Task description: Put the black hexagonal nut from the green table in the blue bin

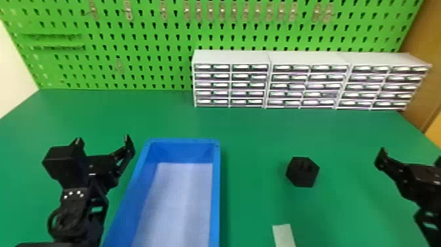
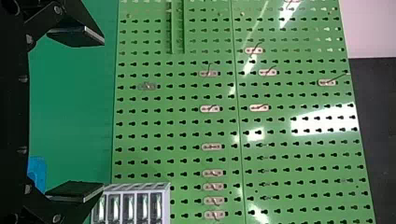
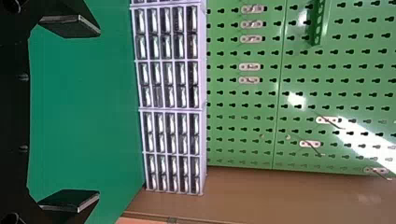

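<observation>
Left of the bin [image 1: 215, 197], just beside its wall, the left gripper [image 1: 102, 138] hangs over the worktop [image 1: 249, 131], jaws spread wide and holding nothing. It looks like the one to wait. Beyond the bin and off to its right run the drawers [image 1: 231, 78], with pale patches on their fronts but no writing I could read out. Nearer, right of the bin, is a pale strip [image 1: 284, 235], with no lettering that I can make out.

Just past the strip, well right of the bin, the nut [image 1: 302, 172] sits on the worktop, touched by neither gripper. Farthest right of the bin is the right gripper [image 3: 99, 114], its jaws wide apart too, with nothing between them.

So the step in hand seems to be the approach, before any grasp. Next, the right gripper should come in toward the bin, settle its jaws around the nut (squarely, as its sides are angled), close, lift, and carry it over the bin's right wall.
</observation>
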Controlling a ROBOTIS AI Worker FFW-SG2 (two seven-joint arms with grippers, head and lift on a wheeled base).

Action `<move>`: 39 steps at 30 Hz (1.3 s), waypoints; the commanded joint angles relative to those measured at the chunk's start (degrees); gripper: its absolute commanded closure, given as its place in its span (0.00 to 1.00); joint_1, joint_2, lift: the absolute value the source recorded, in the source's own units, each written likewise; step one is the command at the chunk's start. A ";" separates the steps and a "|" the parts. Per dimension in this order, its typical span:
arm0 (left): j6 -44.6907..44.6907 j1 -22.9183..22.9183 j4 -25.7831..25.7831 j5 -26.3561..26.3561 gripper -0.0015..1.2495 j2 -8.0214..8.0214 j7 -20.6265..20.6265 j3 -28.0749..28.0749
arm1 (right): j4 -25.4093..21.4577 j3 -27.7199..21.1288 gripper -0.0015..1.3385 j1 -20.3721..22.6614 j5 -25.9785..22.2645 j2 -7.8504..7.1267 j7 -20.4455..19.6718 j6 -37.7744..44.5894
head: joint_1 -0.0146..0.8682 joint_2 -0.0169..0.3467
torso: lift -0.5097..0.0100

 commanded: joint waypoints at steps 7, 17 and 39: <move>0.00 0.00 0.06 0.01 0.15 0.00 -0.01 -0.17 | 0.00 0.00 0.06 0.00 -0.09 0.04 0.00 0.00 | 0.76 0.20 | 0.80; 0.00 0.00 0.06 0.01 0.15 0.00 -0.01 -0.17 | 0.00 0.00 0.06 0.00 -0.26 0.04 0.00 0.00 | 0.76 0.20 | 0.80; 0.00 -0.09 0.06 -0.25 0.15 0.00 -0.01 -0.52 | 0.00 0.18 0.06 -1.40 -1.49 -0.49 1.67 2.55 | 0.76 0.20 | 0.80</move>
